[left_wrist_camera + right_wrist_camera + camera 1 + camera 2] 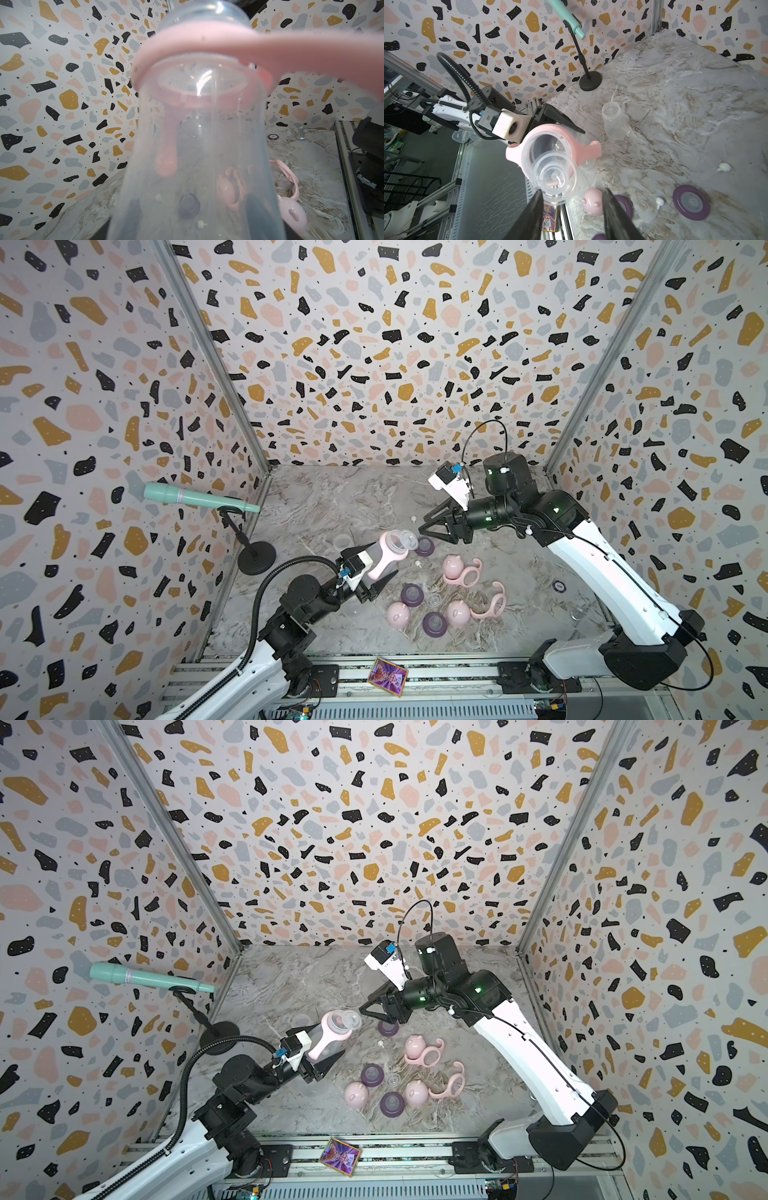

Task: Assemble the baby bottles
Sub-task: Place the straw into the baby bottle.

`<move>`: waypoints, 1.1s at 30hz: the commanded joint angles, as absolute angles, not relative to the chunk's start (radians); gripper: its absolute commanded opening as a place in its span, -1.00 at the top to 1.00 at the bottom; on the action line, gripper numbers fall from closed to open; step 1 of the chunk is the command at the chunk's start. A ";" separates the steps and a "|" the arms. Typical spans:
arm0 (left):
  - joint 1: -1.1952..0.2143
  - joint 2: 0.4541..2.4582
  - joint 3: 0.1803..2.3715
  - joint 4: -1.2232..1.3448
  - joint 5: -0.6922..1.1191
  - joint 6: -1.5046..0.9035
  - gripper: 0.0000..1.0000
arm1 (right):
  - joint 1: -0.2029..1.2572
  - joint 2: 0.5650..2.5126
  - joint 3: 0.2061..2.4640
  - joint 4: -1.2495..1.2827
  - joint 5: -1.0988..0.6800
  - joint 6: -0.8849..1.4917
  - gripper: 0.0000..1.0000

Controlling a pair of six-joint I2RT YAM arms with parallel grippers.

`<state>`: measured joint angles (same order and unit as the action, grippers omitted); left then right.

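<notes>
- Clear plastic, raised: the left gripper [384, 558] is clamped across the body of a clear bottle [380, 553]. We see it held off the marble tabletop [332, 497] and tilted. It hangs near the black base of the microphone stand [256, 558], with its open mouth turned away from that stand.
- A pink collar [579, 153] sits around the bottle's neck. Its 2 handles trail back along the body, as the left wrist view shows through the bottle [197, 155].
- A clear teat [555, 179] leans askew at the bottle's mouth, on the side away from the stand.
- The right gripper [423, 524] hangs at that mouth with its jaws apart. In the right wrist view neither fingertip [538, 199] touches the teat's rim, so we read the teat as not gripped.
- A second clear bottle [343, 541] stands upright and uncapped on the tabletop, between the stand's base and the raised bottle.
- Farther from the stand than the raised bottle, the remaining parts lie scattered on the tabletop: 3 purple rings [412, 595], 3 pink eared caps [397, 614] and 2 loose pink collars [494, 601].
</notes>
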<state>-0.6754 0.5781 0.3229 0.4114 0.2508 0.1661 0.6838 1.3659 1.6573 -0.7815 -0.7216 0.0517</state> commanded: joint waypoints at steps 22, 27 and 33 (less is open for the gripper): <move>-0.675 0.575 0.355 0.468 0.281 0.178 1.00 | 0.747 1.396 1.640 -0.758 -0.746 0.042 0.27; -0.675 0.579 0.357 0.468 0.290 0.178 1.00 | 0.747 1.403 1.644 -0.748 -0.756 0.049 0.40; -0.675 0.587 0.361 0.462 0.299 0.183 1.00 | 0.777 1.441 1.697 -0.786 -0.755 0.022 0.44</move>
<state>-0.6743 0.5888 0.3229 0.3996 0.2768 0.1703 0.7513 1.4235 1.6390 -0.7666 -0.7353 0.0410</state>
